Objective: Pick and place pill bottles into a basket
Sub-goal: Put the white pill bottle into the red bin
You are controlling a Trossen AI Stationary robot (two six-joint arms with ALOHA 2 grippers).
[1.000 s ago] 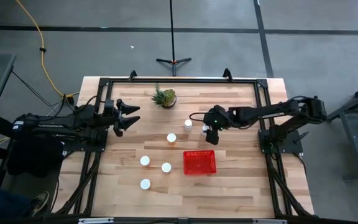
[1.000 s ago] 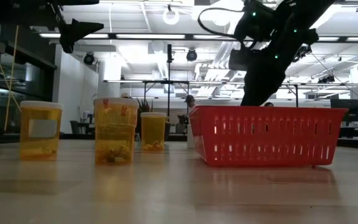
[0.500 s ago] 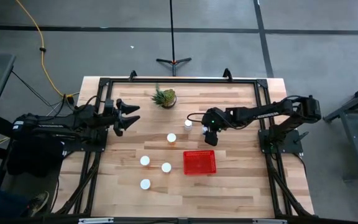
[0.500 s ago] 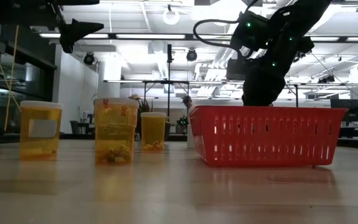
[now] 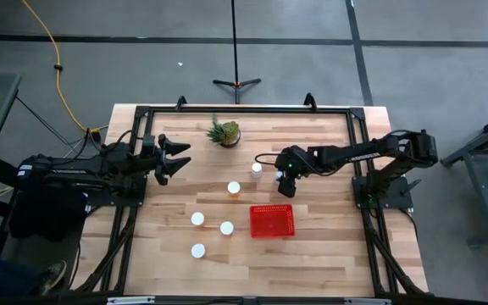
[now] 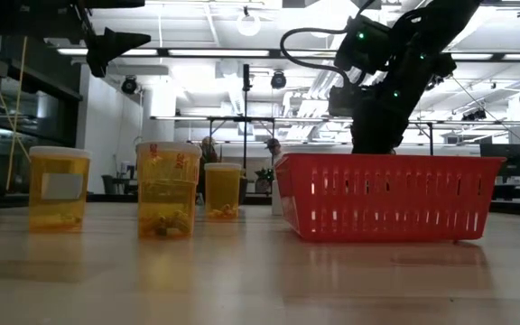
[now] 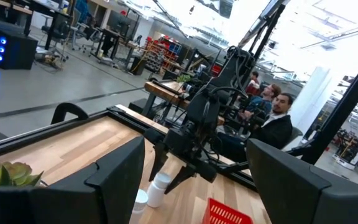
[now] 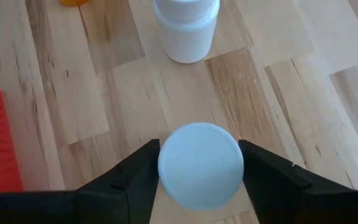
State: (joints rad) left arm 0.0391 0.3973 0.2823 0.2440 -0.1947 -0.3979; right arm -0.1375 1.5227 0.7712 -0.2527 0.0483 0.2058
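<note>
My right gripper [image 5: 285,181] stands over a pill bottle [image 5: 280,175] just beyond the red basket [image 5: 272,220], its fingers on either side of the bottle's white cap [image 8: 199,163]. Another bottle [image 8: 186,28] stands just past it. Several more white-capped bottles [image 5: 234,188] [image 5: 197,219] [image 5: 226,227] stand upright left of the basket; the low view shows their amber bodies [image 6: 167,190]. My left gripper [image 5: 180,158] is open and empty, in the air at the table's left. My right gripper has the bottle's round cap between its two fingers, one finger [image 8: 138,174] on each side of the cap's rim [image 8: 166,163]. The fingers come from above, pointing down. The bottle is upright; the basket hides its base in the low view.
A small spiky green potted plant [image 5: 224,132] stands at the table's far middle. A black frame rail [image 5: 244,108] runs along the far edge. Bare wood lies near the front edge. People sit in the room beyond the table [image 7: 272,118].
My right gripper has lowered a little and come more upright over the bottle beyond the basket, then held still. The bottles and basket have not moved.
</note>
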